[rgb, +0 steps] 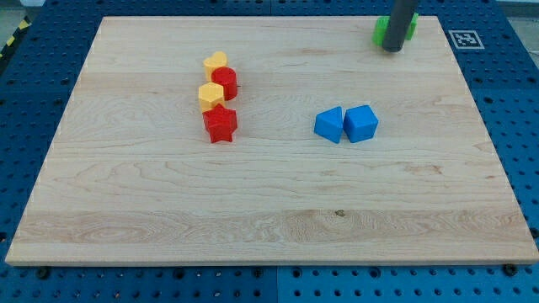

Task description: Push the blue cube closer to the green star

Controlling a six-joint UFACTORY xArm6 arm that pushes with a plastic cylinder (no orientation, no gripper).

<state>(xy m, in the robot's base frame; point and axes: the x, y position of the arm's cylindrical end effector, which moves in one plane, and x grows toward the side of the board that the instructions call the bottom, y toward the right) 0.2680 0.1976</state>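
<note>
Two blue blocks touch side by side right of the board's middle: a blue triangle-like block (329, 124) on the left and a blue cube (360, 123) on the right. A green block (408, 27), probably the star, sits at the view's top right, mostly hidden behind my rod. My tip (393, 50) rests on the board right in front of the green block, well above and right of the blue cube.
A column of blocks stands left of centre: a yellow block (216, 63), a red block (226, 82), a yellow block (210, 95) and a red star (221, 124). The wooden board (253, 202) lies on a blue pegboard. A marker tag (465, 39) sits off the board's top right corner.
</note>
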